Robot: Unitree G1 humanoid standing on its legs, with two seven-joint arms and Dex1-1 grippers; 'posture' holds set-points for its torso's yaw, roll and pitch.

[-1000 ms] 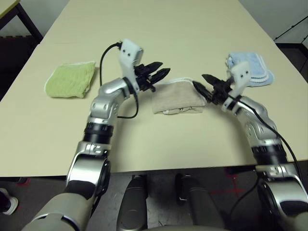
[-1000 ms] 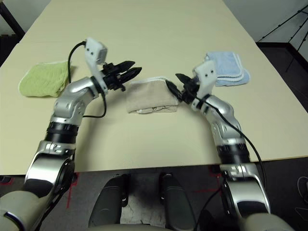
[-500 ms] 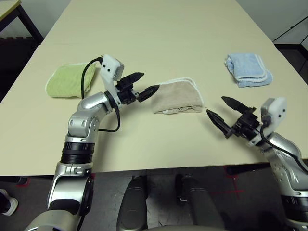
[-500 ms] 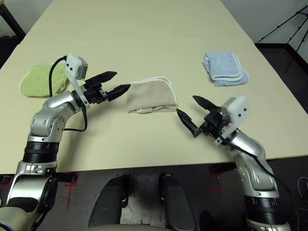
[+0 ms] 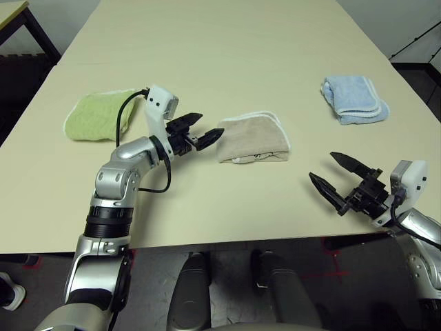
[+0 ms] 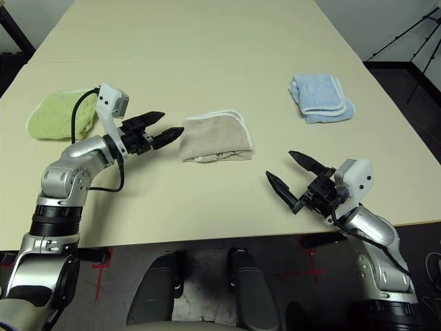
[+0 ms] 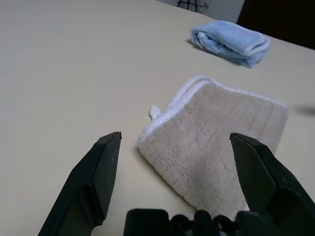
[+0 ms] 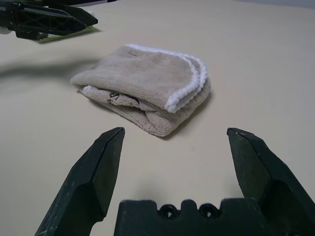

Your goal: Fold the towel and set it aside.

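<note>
One towel [image 5: 253, 138] concerns us here — the beige one with white trim, lying folded into a compact bundle near the middle of the tabletop [image 5: 227, 48], its layered open edges turned toward us. Our left hand [image 5: 204, 132] sits just beside the towel's left end, fingers spread and holding nothing; our right hand [image 5: 343, 181] hangs well apart from it near the tabletop's front edge, equally released and empty. We judge the folding done and the setting aside still to do. To do that well we would close the left hand on all layers at the folded end, not the top flap alone — otherwise the bundle may unroll as it travels. A light green towel [image 5: 100, 114] lies to the left and a light blue one [image 5: 355, 98] to the right, so we should pick a bare patch between them.
</note>
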